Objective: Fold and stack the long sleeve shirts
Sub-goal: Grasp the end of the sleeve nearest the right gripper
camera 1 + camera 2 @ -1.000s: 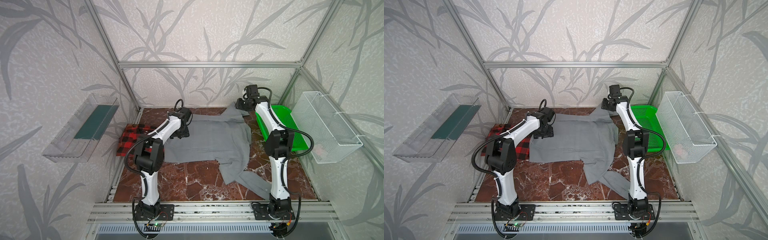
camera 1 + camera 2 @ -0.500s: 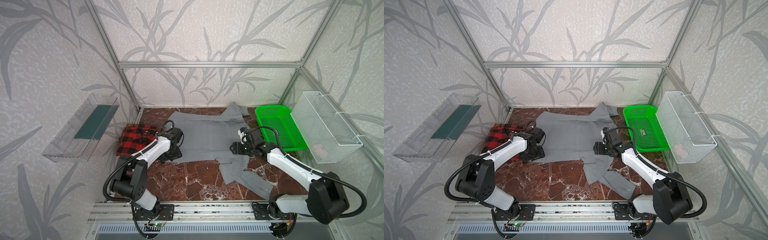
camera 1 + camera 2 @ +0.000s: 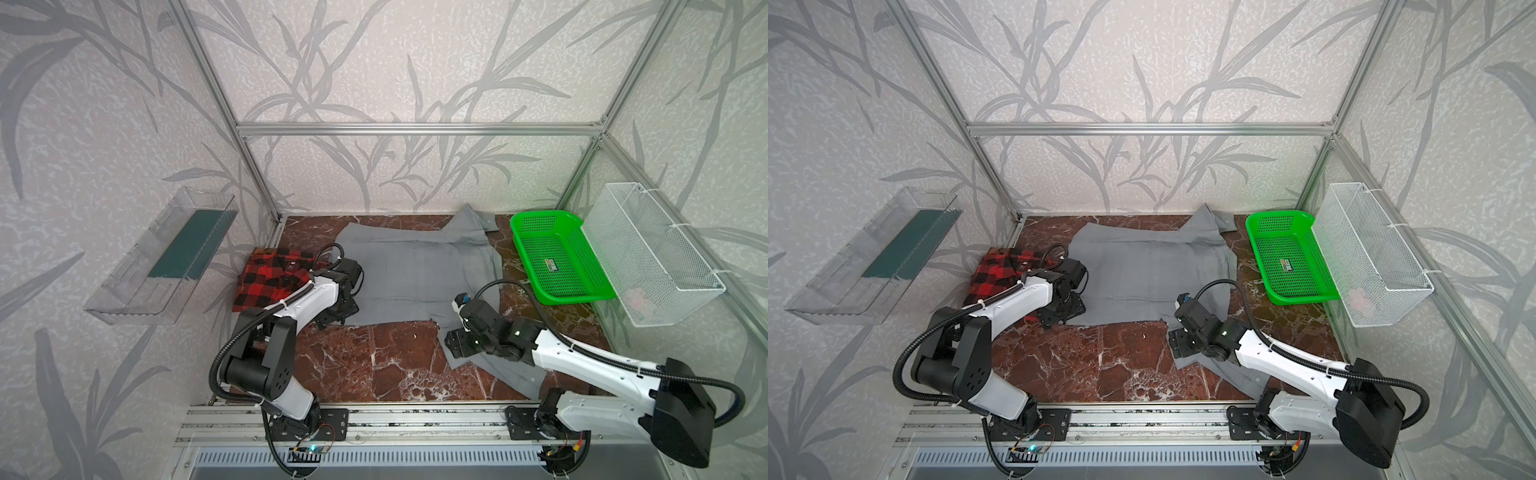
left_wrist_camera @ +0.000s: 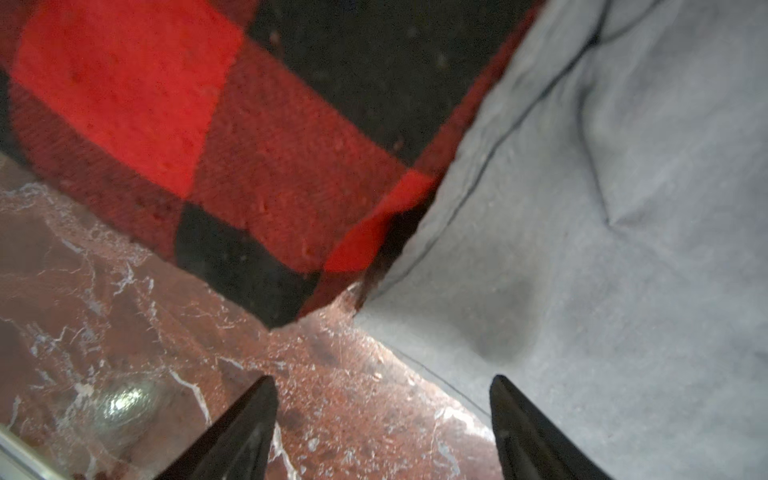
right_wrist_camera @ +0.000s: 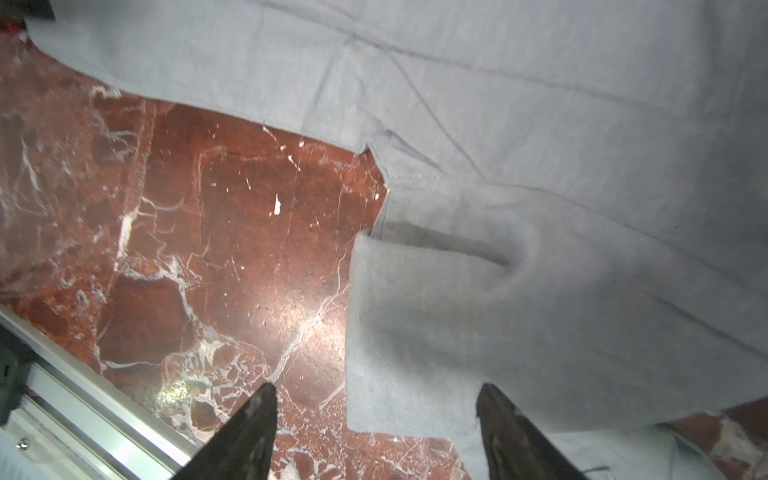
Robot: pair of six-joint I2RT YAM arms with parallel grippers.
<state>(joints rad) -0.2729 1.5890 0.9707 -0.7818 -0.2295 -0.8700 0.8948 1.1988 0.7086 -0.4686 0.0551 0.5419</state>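
While both arms hang low over the red-brown marble surface [image 3: 374, 365], neither holds any cloth. Nearest the front rail, at about 5 o'clock, the right tool [image 5: 376, 392] is spread. Its tips stand apart over the edge of the loose sleeve [image 5: 498, 332] of the light gray collared button-up shirt [image 3: 415, 274], and nothing is pinched.

Farther in, at about 8 o'clock, the left tool [image 4: 382, 382] is likewise spread. One tip hangs over bare marble and the other over the gray shirt's near hem corner. That corner lies just beside the red-and-black plaid flannel shirt [image 3: 270, 278], which sits in a compact, apparently folded block at 9 to 10 o'clock. The gray shirt lies flat from the centre out to 12 o'clock, with a green plastic basket [image 3: 540, 216] at 2 o'clock.

The closeness of the two shirts is the main risk, I judge. A left tool closing slightly off could catch the plaid corner along with the gray hem and drag that block apart. Thin cloth lying flat on hard marble may also slip out from the tips. On the right, the sleeve lies doubled over itself, so a pinch might take one layer only and leave the fold skewed.
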